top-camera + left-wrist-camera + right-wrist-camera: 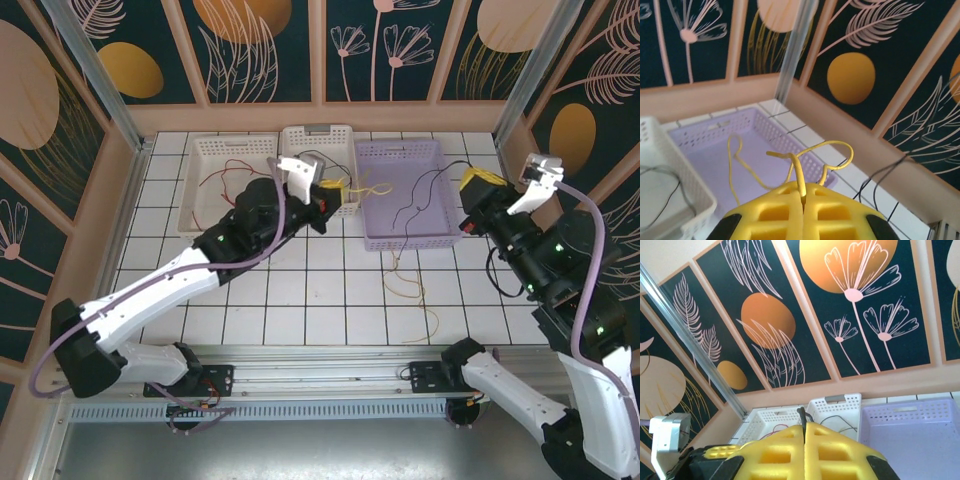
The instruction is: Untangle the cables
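A white tiled tabletop (300,290) is seen carrying three baskets in a row: a wide white basket (190,205), a smaller white basket (318,133) and a lilac basket (405,244). The left fingers (775,215) are pressed together on a yellow cable (801,172), which is looped above the lilac basket. The right fingers (770,455) are clamped on a black cable (801,415), which is trailed into that basket. A red cable (235,168) is laid in the wide white basket.
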Controlling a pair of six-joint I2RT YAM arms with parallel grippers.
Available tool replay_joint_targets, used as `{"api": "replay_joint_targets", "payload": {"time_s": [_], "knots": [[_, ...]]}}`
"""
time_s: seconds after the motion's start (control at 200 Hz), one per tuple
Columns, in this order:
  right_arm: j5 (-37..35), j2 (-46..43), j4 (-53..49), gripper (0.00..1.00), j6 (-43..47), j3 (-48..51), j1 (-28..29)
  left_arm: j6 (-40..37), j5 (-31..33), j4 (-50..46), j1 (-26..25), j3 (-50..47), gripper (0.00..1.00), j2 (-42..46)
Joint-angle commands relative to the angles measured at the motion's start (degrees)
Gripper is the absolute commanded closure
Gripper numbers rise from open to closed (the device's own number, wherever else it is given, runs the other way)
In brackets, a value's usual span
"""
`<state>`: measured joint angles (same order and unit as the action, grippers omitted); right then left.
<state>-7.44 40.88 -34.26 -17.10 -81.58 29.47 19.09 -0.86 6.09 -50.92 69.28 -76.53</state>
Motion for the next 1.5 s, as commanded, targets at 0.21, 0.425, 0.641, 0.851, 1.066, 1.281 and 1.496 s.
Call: {"api": "replay_joint_targets", "payload": {"time_s": [0.21, 0.425, 0.641, 0.851, 1.066, 1.281, 1.496], "knots": [[-1.35, -2.88, -0.03, 1.00, -0.39, 0.94, 0.41, -4.33, -5.70, 6.70, 0.24, 13.68, 1.00, -15.95], [-1.18, -5.75, 0.08, 1.00, -0.17, 2.18, 0.42, -3.83, -8.23, 6.92, 0.27, 23.05, 1.00, -28.07], [-1.00, -7.86, -0.48, 1.00, 0.03, 3.05, 0.41, -2.05, -8.88, 6.61, 0.25, 28.67, 1.00, -37.06], [-1.67, -9.65, -0.56, 1.00, 0.23, 5.03, 0.41, 0.97, -8.85, 7.18, 0.24, 28.92, 1.00, -42.63], [-3.07, -11.34, 0.07, 1.00, -0.82, 8.89, 0.41, 3.38, -10.08, 8.98, 0.27, 25.92, 1.00, -44.65], [-4.76, -13.20, 0.39, 1.00, -2.89, 13.62, 0.41, 3.59, -11.30, 9.44, 0.23, 23.98, 1.00, -44.89], [-4.54, -14.24, 0.51, 1.00, -4.23, 16.39, 0.42, 3.28, -11.67, 8.87, 0.29, 23.19, 0.84, -44.60]]}}
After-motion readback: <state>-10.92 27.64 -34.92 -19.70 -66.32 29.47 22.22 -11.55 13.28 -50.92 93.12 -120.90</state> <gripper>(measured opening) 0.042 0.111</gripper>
